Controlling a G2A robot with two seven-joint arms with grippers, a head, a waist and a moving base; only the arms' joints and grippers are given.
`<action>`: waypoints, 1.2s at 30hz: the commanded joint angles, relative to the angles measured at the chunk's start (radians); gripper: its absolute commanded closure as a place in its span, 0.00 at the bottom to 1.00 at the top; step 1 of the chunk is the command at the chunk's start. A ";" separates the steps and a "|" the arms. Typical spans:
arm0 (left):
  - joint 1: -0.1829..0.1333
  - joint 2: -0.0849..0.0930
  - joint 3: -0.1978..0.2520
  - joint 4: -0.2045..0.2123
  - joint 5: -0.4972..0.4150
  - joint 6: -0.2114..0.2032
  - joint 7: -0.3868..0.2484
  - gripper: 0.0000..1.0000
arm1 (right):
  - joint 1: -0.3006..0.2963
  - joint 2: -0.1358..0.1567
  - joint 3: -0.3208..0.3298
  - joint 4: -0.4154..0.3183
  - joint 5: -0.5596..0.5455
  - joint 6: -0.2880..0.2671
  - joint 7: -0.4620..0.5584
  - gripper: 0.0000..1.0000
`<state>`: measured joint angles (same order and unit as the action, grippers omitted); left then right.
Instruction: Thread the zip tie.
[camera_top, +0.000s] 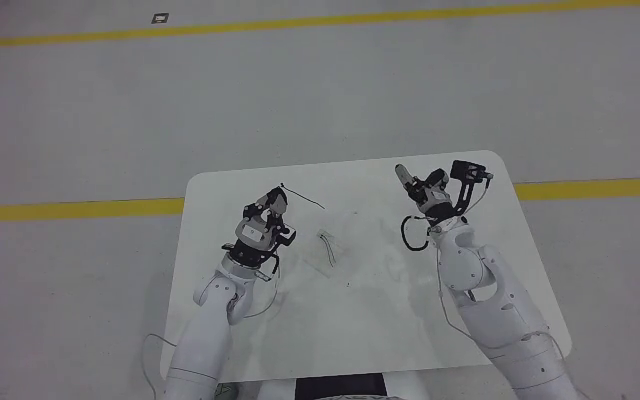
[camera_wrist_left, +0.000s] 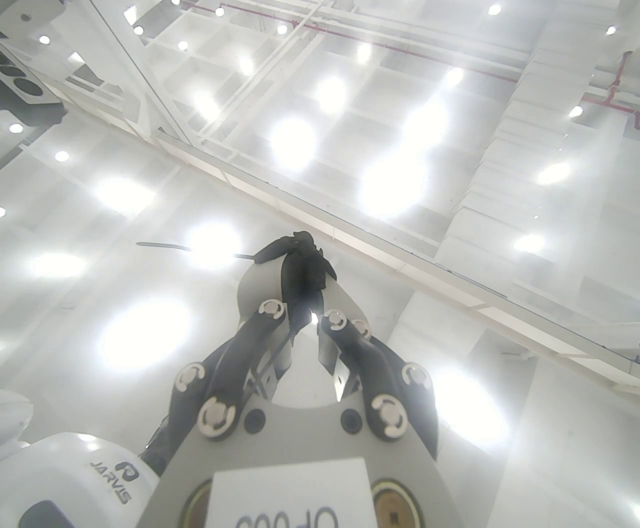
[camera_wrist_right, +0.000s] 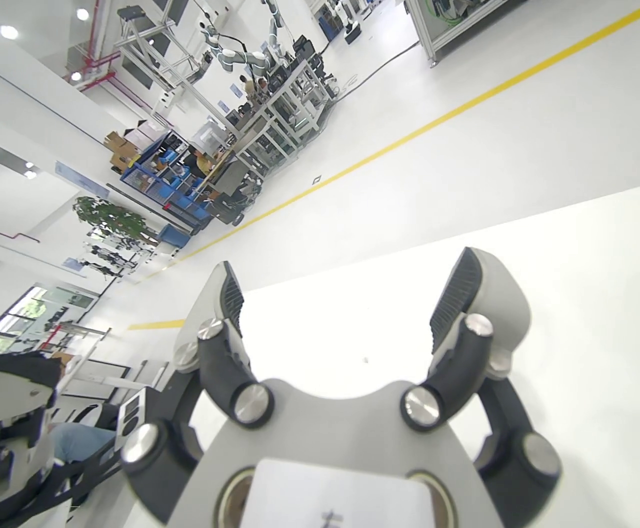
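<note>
A thin black zip tie (camera_top: 303, 197) sticks out sideways from my left gripper (camera_top: 272, 203), above the left half of the white table (camera_top: 380, 310). In the left wrist view the left gripper (camera_wrist_left: 301, 257) points up at the ceiling and is shut on the zip tie (camera_wrist_left: 300, 280); its tail (camera_wrist_left: 165, 245) runs out to one side. My right gripper (camera_top: 405, 180) is held over the table's far right part. In its own view the right gripper (camera_wrist_right: 350, 285) is open with nothing between its ribbed pads (camera_wrist_right: 456, 295).
A small clear bag of black zip ties (camera_top: 327, 248) lies on the table between the two arms. The table's far edge (camera_wrist_right: 450, 235) lies just beyond the right gripper. Yellow floor lines (camera_top: 300, 22) run past the table.
</note>
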<state>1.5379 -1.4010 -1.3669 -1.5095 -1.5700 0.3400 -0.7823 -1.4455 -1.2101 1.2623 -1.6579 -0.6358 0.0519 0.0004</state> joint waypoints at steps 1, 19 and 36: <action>0.000 0.000 0.000 0.000 0.000 0.000 0.000 1.00 | 0.000 0.000 0.000 0.000 0.002 0.000 0.000 0.00; -0.006 0.006 0.014 -0.028 0.056 0.000 0.019 1.00 | -0.012 -0.017 0.134 -0.020 0.572 -0.034 0.138 0.00; -0.027 0.105 0.095 -0.184 0.137 0.000 0.026 1.00 | -0.012 -0.017 0.134 -0.020 0.572 -0.034 0.138 0.00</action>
<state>1.5110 -1.2960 -1.2718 -1.6937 -1.4330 0.3400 -0.7568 -1.4579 -1.2276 1.3963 -1.6777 -0.0639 0.0182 0.1385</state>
